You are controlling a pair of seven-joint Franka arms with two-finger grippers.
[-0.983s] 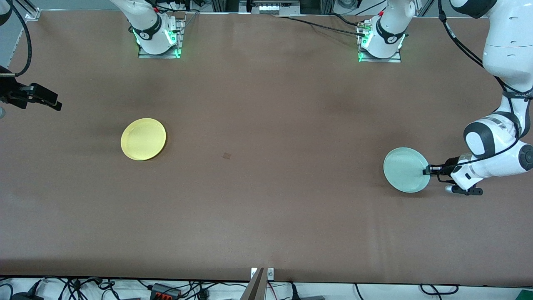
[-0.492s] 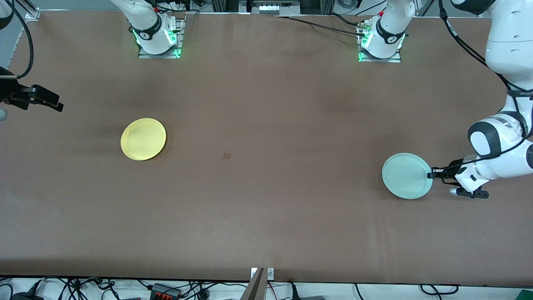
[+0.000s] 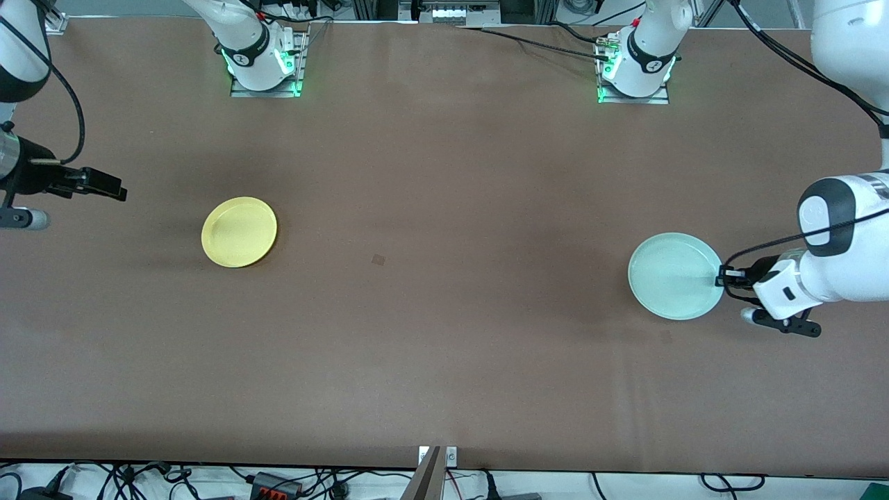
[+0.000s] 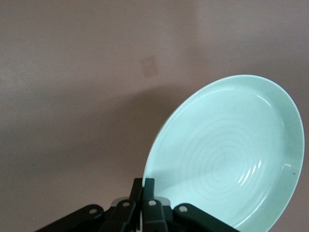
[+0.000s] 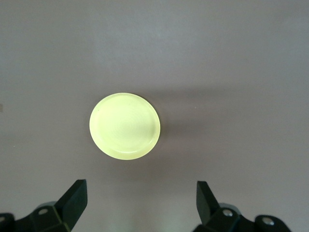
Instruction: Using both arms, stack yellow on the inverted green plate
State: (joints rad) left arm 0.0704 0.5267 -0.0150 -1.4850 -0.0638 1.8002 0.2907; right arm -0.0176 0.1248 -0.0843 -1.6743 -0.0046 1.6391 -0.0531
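The green plate (image 3: 674,276) hangs a little above the table at the left arm's end, hollow side up, with its shadow on the cloth beneath. My left gripper (image 3: 722,278) is shut on its rim; in the left wrist view the gripper (image 4: 143,186) pinches the edge of the green plate (image 4: 231,154), which tilts there. The yellow plate (image 3: 239,231) lies flat on the table toward the right arm's end, hollow side up. My right gripper (image 3: 114,189) hovers open beside it, apart from it, nothing between its fingers. The right wrist view shows the yellow plate (image 5: 124,126) ahead of the open gripper (image 5: 140,186).
A small dark square mark (image 3: 378,260) sits on the brown cloth between the two plates. The arm bases (image 3: 264,66) (image 3: 635,73) stand along the table's edge farthest from the front camera. Cables lie along the near edge.
My left gripper has finished closing on the green plate's rim and raised the plate off the table. The right gripper has drifted toward the yellow plate, staying open.
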